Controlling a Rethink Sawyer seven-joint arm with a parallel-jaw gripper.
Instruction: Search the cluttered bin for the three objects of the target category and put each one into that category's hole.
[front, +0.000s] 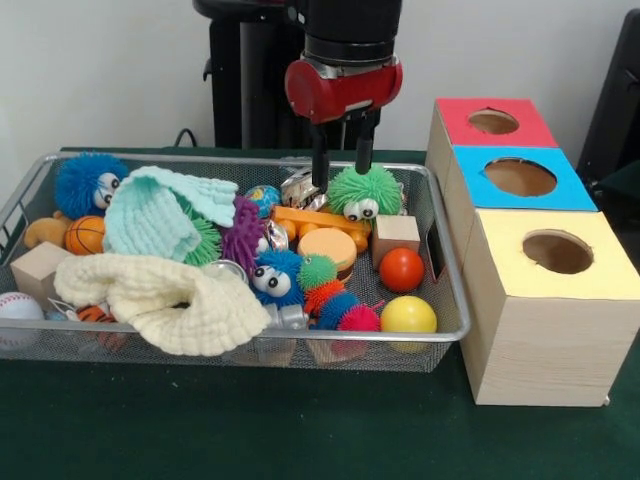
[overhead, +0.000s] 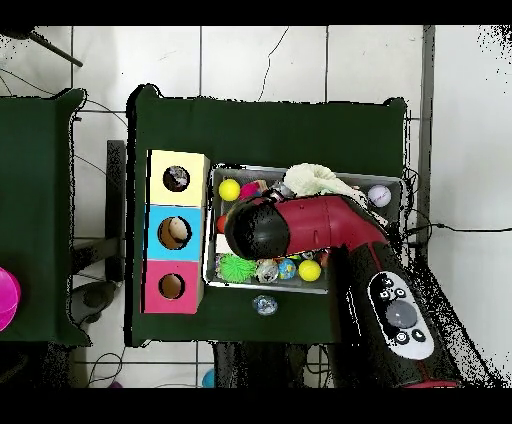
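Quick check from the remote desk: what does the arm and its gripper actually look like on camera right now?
From the front, the arm ends in a black cylindrical wrist above a glossy red collar, with the gripper below it: two slim dark fingers. From overhead, the arm is a bulky red link with a round black end cap, plus a white panel bearing black round buttons and markings.
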